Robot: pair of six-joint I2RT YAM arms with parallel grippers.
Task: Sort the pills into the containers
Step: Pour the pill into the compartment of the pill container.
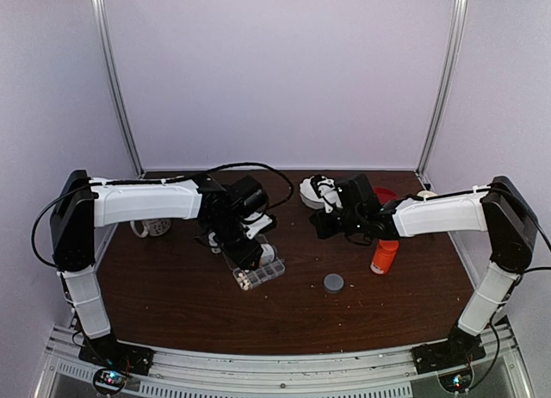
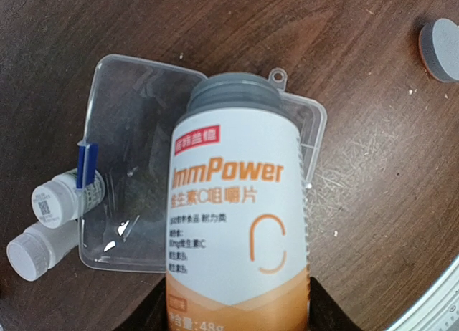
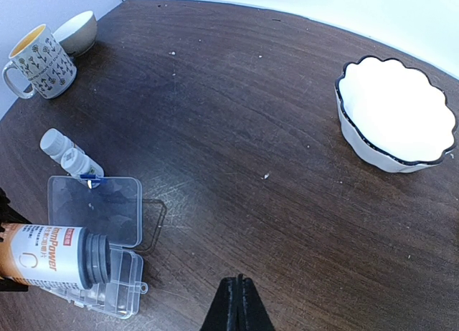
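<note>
Holds a white-and-orange labelled bottle (image 2: pixel 237 202) in the left gripper (image 2: pixel 238 311), clamped on its lower end from both sides. Tips that bottle almost flat, uncapped, with the grey threaded neck reaching over the clear organizer box (image 2: pixel 129 130). Box left of centre on the dark wooden table (image 1: pixel 172 303), directly under the left wrist, with its lid swung open beside it, a blue latch (image 2: pixel 86 166) on the lid's outer edge, and the gridded base largely hidden beneath the bottle. Can make out pale pills in the compartments from the top view. On bare wood between box and scalloped white bowl (image 3: pixel 398 116): one tiny pale speck (image 3: pixel 266 176), too small to call a pill. Just beside the latch edge of the lid: two tiny white bottles (image 2: pixel 57 202), lying side by side. Hangs the right gripper (image 3: pixel 237 302) over bare wood, fingers pressed together with nothing between them. Near the table's middle, apart from the box: a grey cap (image 1: pixel 333 282). Close by the right forearm: an orange bottle (image 1: pixel 384 257). Toward the far left corner, side by side: a patterned mug (image 3: pixel 37 62) and a small grey bowl (image 3: pixel 80 29).
</note>
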